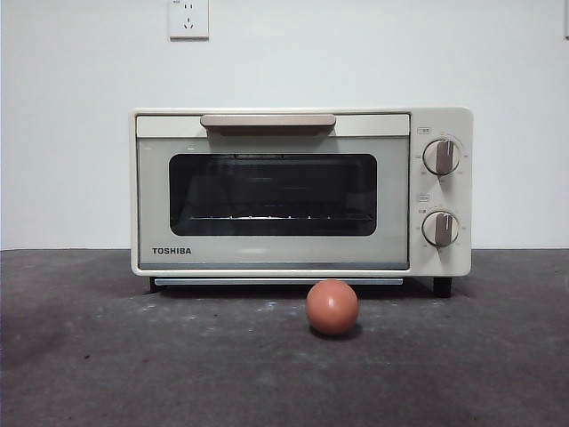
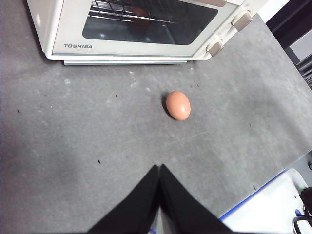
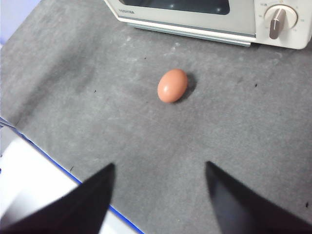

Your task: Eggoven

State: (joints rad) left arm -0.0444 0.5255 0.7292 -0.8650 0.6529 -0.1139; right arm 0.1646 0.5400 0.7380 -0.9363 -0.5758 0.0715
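Seemingly nothing is done yet: I see the egg [image 1: 332, 307] on the worktop [image 1: 107, 356] before the closed oven [image 1: 300, 191], left tool [image 2: 159, 170] pinched empty, right tool [image 3: 160, 175] spread empty.

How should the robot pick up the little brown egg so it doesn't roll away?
Probably from above, jaws closing gently across the narrow middle of the small smooth reddish-brown egg. It lies on its side on the grey table, clear of the cream toaster oven. The open right gripper looks ready.
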